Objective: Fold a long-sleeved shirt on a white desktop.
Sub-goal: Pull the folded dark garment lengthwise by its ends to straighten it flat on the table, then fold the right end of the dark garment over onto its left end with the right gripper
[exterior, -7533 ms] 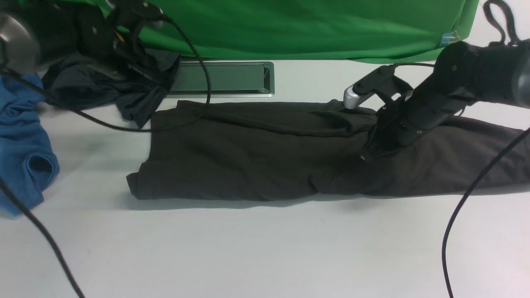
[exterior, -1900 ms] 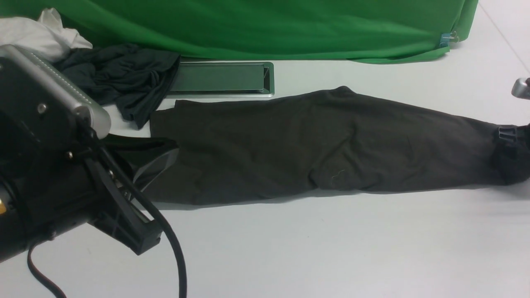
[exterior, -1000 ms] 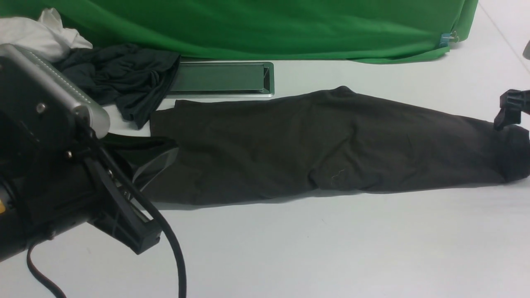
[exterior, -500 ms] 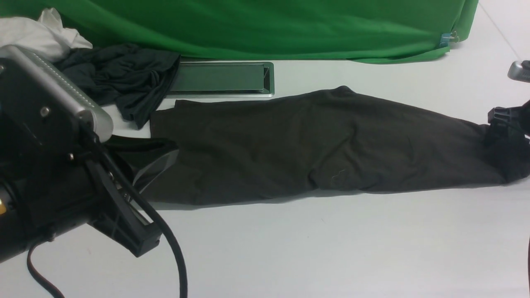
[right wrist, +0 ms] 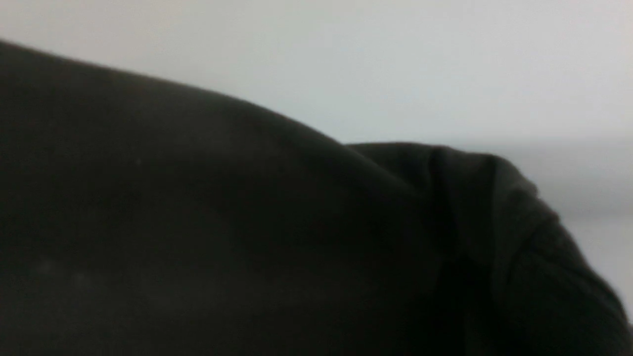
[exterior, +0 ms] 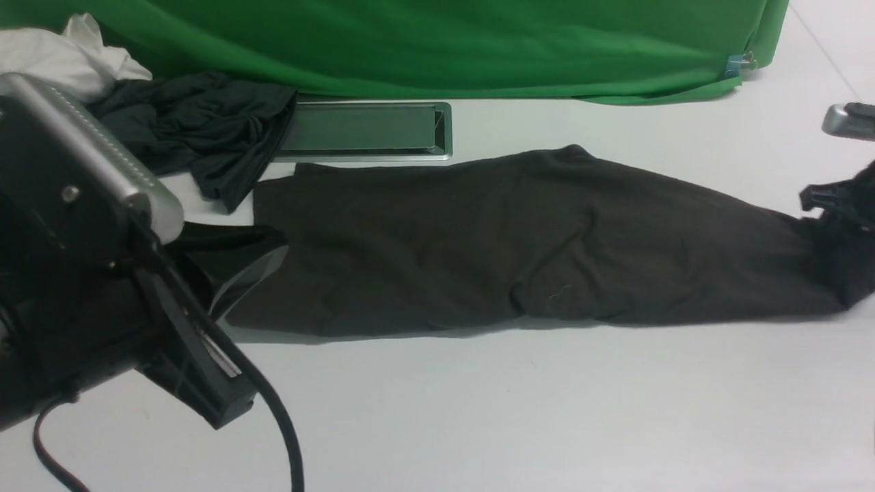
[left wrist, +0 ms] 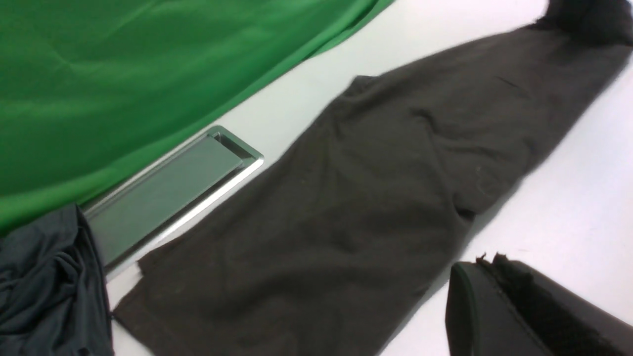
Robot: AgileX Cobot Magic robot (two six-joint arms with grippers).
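The long-sleeved shirt [exterior: 478, 246] lies as one long dark strip across the white desktop [exterior: 478, 417], from left to right. My right gripper [exterior: 830, 201] sits at the frame's right edge on the shirt's bunched right end, and its jaws have closed on the cloth. Dark cloth [right wrist: 198, 222] fills most of the right wrist view and hides the jaws there. My left gripper [exterior: 273, 249] hovers by the shirt's left end, shut with nothing in it. In the left wrist view its fingertips [left wrist: 487, 259] stand over bare table beside the shirt [left wrist: 346, 212].
A silver-framed cable hatch [exterior: 362, 130] lies just behind the shirt. A charcoal-grey garment [exterior: 198, 130] and a white cloth [exterior: 61, 58] are heaped at the back left. A green backdrop [exterior: 444, 41] runs along the back. The left arm's cable [exterior: 280, 424] trails over the front left.
The right gripper came down on the shirt's right end and closed on it. The whole shirt has slid slightly to the right. The left gripper closed, rose and came nearer.
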